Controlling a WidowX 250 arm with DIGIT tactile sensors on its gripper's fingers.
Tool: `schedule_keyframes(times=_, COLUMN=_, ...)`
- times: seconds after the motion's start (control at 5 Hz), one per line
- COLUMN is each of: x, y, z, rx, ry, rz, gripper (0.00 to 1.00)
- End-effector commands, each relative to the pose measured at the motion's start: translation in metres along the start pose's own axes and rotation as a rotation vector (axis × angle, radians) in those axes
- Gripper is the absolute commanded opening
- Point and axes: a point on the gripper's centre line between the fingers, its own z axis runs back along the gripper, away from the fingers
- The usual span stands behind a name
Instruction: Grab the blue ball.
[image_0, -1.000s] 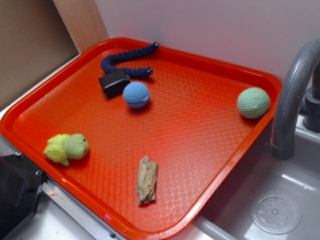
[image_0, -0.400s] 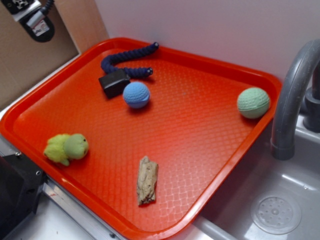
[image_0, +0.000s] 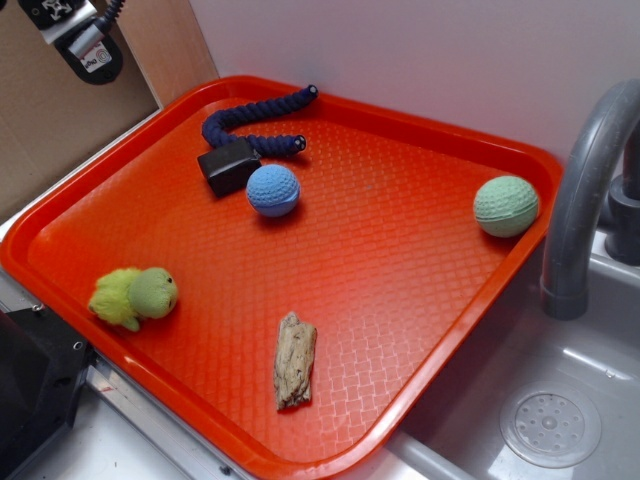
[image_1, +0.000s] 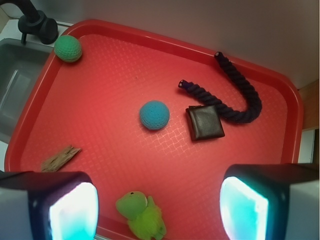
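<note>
Claw (image_1: 159, 207) hangs open above the tray (image_0: 420, 330); black block (image_0: 228, 166) sits near blue ball (image_0: 273, 190) at its 10 o'clock.

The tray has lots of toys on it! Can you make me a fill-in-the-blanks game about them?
1. The blue ball lies right beside a small ____ block.
2. The ball near the faucet is ____.
3. The gripper is open and holds ____.
4. Everything sits on an ____ tray.

Missing words: black; green; nothing; orange
</note>
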Motion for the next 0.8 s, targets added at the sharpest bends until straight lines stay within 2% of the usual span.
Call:
schedule_keyframes(times=0.0, x=0.004, y=0.001, z=-0.038, rx=0.096, ry=-0.091, rz=-0.096, gripper=1.0)
schedule_keyframes(times=0.2, x=0.022, y=0.006, z=-0.069, rx=0.139, ry=-0.131, rz=-0.121, gripper=1.0)
schedule_keyframes(times=0.4, x=0.038, y=-0.001, z=-0.114, rx=0.116, ry=-0.144, rz=-0.18, gripper=1.0)
schedule_keyframes(times=0.6, x=0.052, y=0.0, z=-0.135, rx=0.095, ry=-0.103, rz=-0.184, gripper=1.0)
